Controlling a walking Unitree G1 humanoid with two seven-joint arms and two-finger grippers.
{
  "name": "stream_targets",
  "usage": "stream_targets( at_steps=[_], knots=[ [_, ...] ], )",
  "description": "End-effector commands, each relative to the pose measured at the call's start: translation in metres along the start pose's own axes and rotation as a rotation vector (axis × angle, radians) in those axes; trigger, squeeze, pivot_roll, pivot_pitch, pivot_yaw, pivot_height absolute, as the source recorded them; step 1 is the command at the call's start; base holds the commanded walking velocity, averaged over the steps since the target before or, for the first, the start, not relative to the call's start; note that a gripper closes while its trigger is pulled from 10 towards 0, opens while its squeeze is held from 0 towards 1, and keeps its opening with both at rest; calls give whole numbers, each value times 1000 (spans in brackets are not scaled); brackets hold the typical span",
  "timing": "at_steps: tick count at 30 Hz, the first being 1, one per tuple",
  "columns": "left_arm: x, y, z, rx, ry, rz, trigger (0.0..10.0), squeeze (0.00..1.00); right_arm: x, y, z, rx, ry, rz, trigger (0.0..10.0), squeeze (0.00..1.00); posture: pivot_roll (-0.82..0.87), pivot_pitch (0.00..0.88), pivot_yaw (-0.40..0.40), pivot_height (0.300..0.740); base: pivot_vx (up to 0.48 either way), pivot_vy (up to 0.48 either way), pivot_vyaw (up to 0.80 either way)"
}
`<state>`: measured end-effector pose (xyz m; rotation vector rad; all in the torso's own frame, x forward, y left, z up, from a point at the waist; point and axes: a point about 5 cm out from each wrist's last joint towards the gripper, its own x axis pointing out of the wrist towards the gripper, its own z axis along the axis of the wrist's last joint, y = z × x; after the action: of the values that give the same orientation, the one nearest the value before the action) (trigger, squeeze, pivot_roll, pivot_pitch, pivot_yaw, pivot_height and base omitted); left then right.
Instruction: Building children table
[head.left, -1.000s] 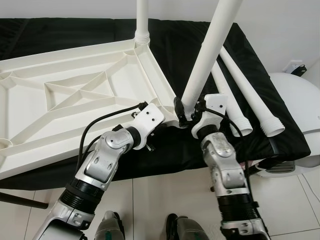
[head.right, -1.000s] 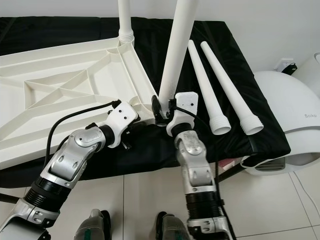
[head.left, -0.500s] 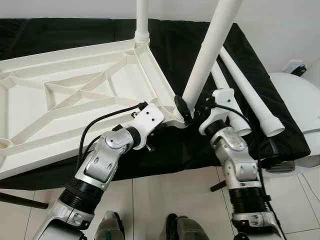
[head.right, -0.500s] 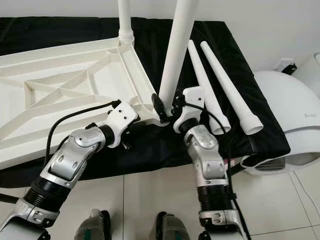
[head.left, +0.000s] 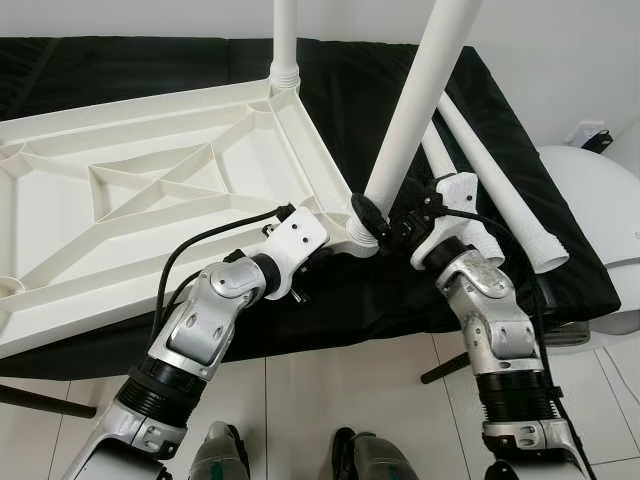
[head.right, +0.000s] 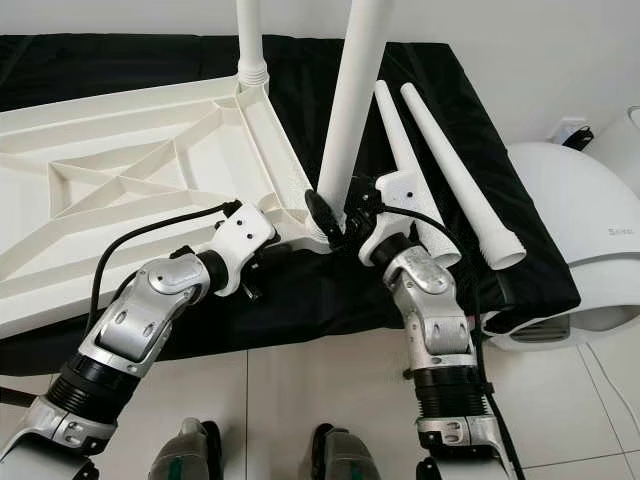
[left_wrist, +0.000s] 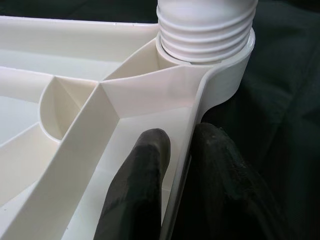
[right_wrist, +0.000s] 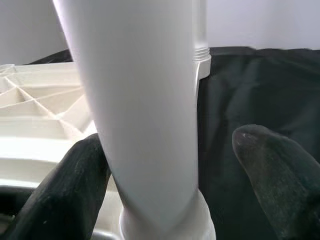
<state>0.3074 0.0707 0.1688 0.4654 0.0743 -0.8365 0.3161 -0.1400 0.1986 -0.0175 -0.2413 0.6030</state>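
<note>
A white children's table top (head.left: 150, 180) lies upside down on a black cloth. One white leg (head.left: 284, 40) stands screwed into its far corner. A second leg (head.left: 415, 100) stands tilted in the near right corner socket (left_wrist: 205, 50). My right gripper (right_wrist: 175, 140) is open around this leg's base; one finger (right_wrist: 75, 180) touches it, the other (right_wrist: 270, 165) stands apart. My left gripper (left_wrist: 182, 132) is shut on the table top's rim just beside that socket. Two loose legs (head.right: 398, 130) (head.right: 457, 170) lie on the cloth to the right.
A rounded white appliance (head.left: 600, 200) stands at the right, close to my right arm. The black cloth (head.left: 150, 60) ends at a front edge above the tiled floor (head.left: 330, 390). My feet (head.left: 220, 455) show below.
My right wrist has swung out to the right around the leg's base. The left arm and the table top have stayed put.
</note>
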Motion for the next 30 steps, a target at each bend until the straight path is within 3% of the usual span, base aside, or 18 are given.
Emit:
stream_targets(
  at_steps=[1,11,14,20,30],
  knots=[
    [0,-6,-7,7,30,-47,10000,0,-3,-3,-3,4,6,33,10000,0,51,180,-25,740,0,0,0],
    [-2,-8,-9,13,38,-63,10000,0,-8,-17,-7,2,31,110,10000,0,52,185,-22,740,0,0,0],
    [-2,-8,-9,13,38,-63,10000,0,-8,-17,-7,2,31,110,10000,0,52,185,-22,740,0,0,0],
    [-5,-14,-13,32,57,-106,10000,0,-11,-17,-13,8,81,290,10000,0,61,189,-24,740,0,0,0],
    [-7,-17,-14,46,63,-131,10000,0,-9,-16,-26,-28,126,377,10000,0,71,192,-20,740,0,0,0]
  ],
)
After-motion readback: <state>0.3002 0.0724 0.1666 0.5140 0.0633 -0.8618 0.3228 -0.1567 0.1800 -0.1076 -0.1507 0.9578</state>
